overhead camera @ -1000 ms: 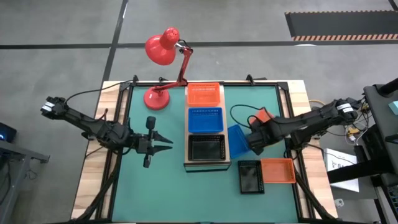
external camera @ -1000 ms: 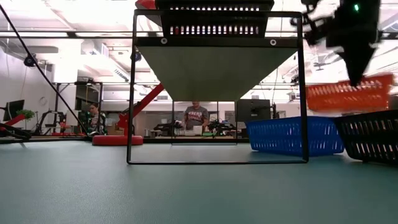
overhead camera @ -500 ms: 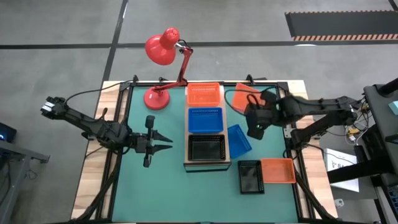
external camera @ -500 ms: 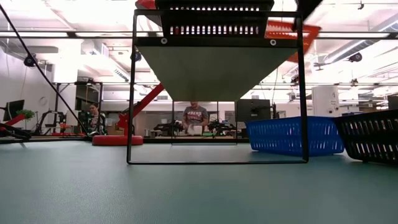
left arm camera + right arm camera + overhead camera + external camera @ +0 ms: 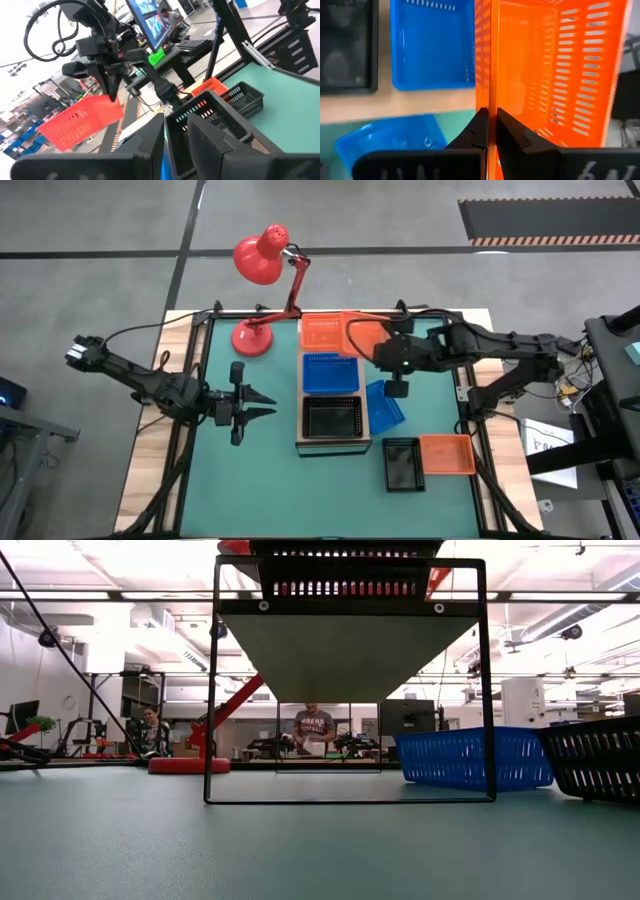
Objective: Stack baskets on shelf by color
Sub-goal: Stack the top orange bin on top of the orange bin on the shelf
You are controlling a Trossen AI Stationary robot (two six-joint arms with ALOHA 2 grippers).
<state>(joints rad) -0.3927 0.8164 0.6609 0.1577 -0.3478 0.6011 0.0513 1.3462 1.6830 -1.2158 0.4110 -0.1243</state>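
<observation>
On the light-wood shelf [image 5: 332,447] a red-orange basket [image 5: 322,332] sits at the far end, a blue basket [image 5: 330,372] in the middle and a black basket [image 5: 332,416] at the near end. My right gripper [image 5: 490,120] is shut on another red-orange basket [image 5: 362,333], lifted beside the shelf's far end. A second blue basket [image 5: 385,405] leans against the shelf's right side. A black basket [image 5: 402,463] and a red-orange basket [image 5: 446,453] lie on the mat, right of the shelf's near end. My left gripper [image 5: 262,405] waits open left of the shelf. My right gripper pinches one side wall [image 5: 490,95] of the red-orange basket at its rim, one finger [image 5: 512,132] inside and one outside. The fingers point down from above. In the left wrist view the basket [image 5: 80,120] hangs tilted below the gripper [image 5: 111,92], clear of everything.
A red desk lamp [image 5: 262,258] stands on its base [image 5: 250,337] at the table's far left, close to the shelf's far end. Cables run along the far right edge. Bare green mat [image 5: 260,490] lies near and left of the shelf. People sit in the room behind.
My right gripper has carried the red-orange basket up from low beside the leaning blue basket, toward the far edge, then left toward the shelf's far end. The basket stayed lifted clear and now partly overlaps the shelf's red-orange basket in the high view.
</observation>
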